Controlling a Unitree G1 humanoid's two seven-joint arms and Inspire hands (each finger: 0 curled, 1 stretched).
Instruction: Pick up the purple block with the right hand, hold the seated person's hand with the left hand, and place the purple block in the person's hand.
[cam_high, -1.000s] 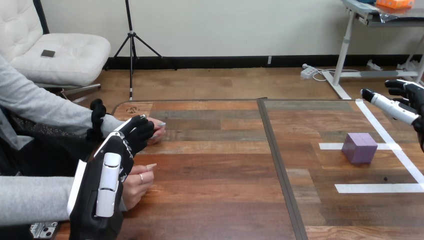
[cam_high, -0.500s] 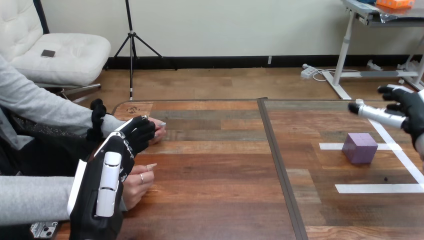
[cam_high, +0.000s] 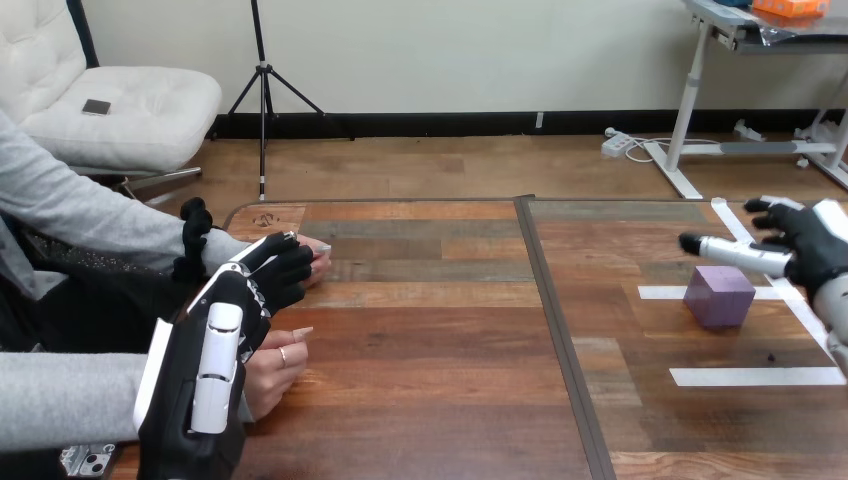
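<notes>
Tape (cam_high: 760, 376) borders the block (cam_high: 718, 296); the right robot hand (cam_high: 812, 248) hovers open at its 2 o'clock. The left robot hand (cam_high: 215, 350) overlaps the person's far hand (cam_high: 316, 262), grip unclear.

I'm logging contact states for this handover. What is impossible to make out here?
- Head view: whether the left hand holds the person's farther hand; the left hand's own back covers the contact.
- Head view: the palm of the person's nearer hand, hidden behind the left hand.
- Head view: the gap between right hand and purple block; one angle only.

Bright, even light; soft sheen on the table (cam_high: 430, 400), faint shadow beside the purple block (cam_high: 718, 297).
</notes>
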